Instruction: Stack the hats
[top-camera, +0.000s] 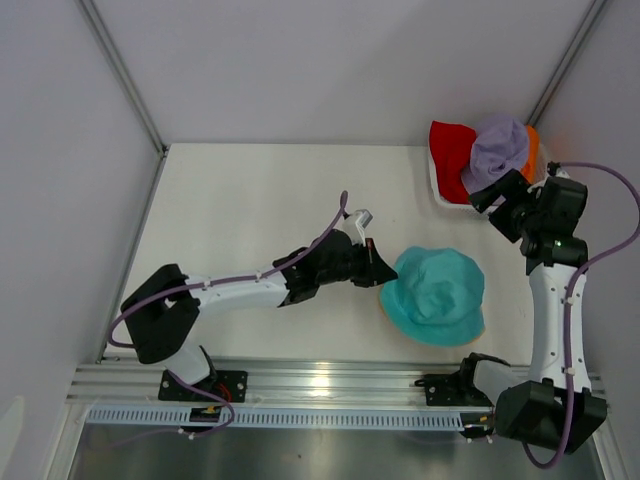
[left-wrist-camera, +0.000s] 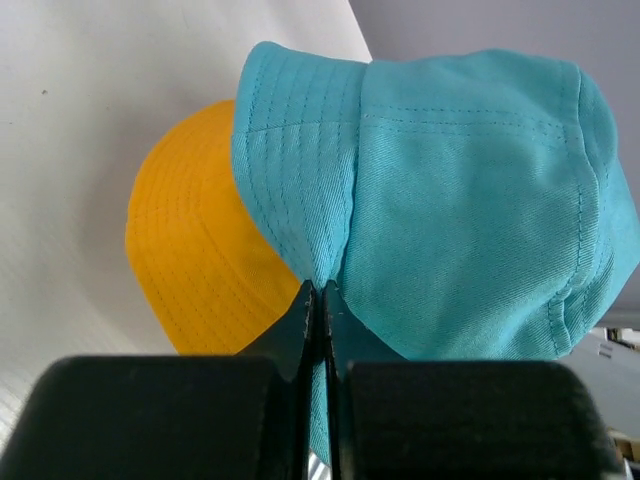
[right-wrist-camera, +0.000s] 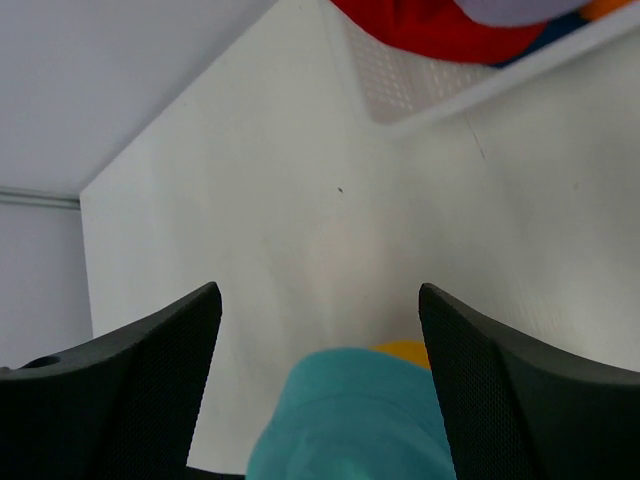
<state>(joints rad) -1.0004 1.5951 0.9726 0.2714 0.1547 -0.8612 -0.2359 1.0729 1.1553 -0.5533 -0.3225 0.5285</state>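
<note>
Left tool (left-wrist-camera: 318, 292) pinched tight on the brim of the teal hat (top-camera: 437, 295), which is held over the yellow hat (left-wrist-camera: 190, 260) above the tabletop (top-camera: 260, 210). We judge the brim wants a slow, low tug until the crowns nest squarely, without dragging the yellow one. Right tool (right-wrist-camera: 320, 300) gapes wide, empty, near the white basket (right-wrist-camera: 400, 95) with the red hat (top-camera: 450, 150) and lavender hat (top-camera: 500, 150).

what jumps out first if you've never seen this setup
The teal hat stands out, held up over a yellow hat at the table's near right, its brim pinched in the shut left end effector. Behind it, a red hat and a lavender hat heap up in the white basket at the far right.
</note>
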